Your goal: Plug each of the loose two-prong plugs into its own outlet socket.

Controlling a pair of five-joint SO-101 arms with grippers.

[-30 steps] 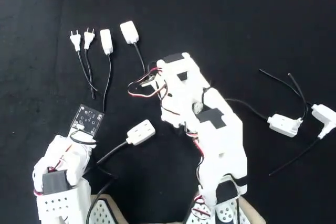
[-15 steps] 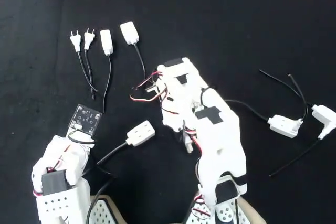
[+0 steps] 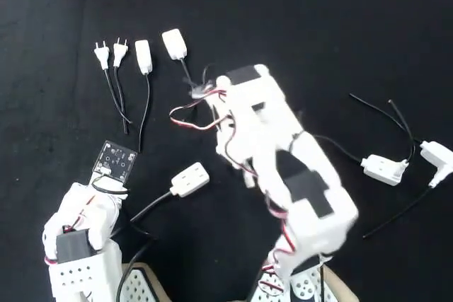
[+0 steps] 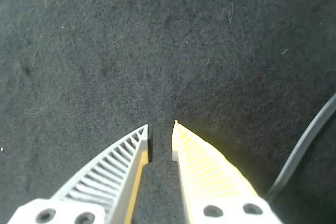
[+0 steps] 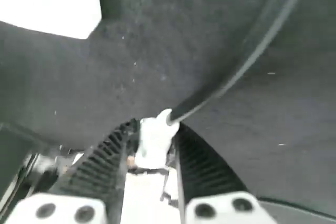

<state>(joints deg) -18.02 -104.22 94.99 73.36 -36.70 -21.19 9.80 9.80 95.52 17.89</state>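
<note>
One white plug (image 5: 152, 145) pinched in right gripper (image 5: 155, 127); left gripper (image 4: 160, 129) closed, empty. Risked twisting under cable (image 5: 247, 56) drag, then missing socket (image 3: 174, 42).

White plug (image 5: 153, 140) gripped, black cable (image 5: 247, 56) trailing

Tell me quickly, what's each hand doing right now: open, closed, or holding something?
Left hand: closed or nearly so, holding nothing.
Right hand: closed on a white plug.
</note>
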